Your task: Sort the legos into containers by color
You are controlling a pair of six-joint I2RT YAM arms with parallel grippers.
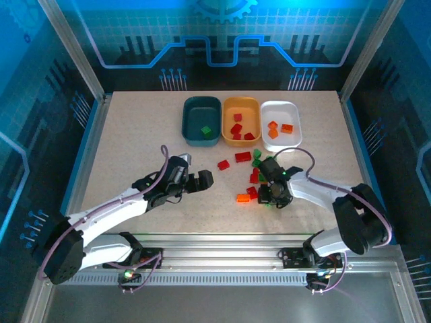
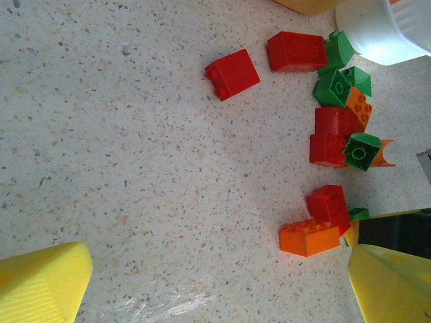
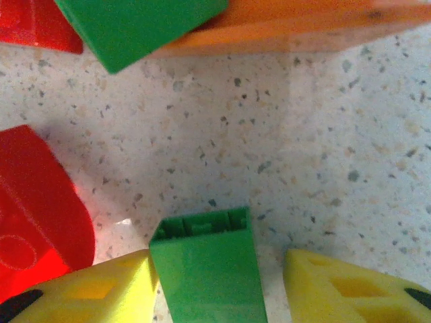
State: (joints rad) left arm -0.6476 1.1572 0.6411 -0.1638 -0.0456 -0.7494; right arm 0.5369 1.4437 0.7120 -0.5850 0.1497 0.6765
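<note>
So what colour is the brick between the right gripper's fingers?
Green brick, best seen in the right wrist view.

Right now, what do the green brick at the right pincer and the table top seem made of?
The green brick: likely hard moulded plastic, glossy; smooth faces, crisp edges. The table top: speckled laminate or stone composite perhaps, matte; fine dark flecks.

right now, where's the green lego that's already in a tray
Top view: the green lego sits in the dark teal tray, leftmost of three, beside the orange tray.
</note>
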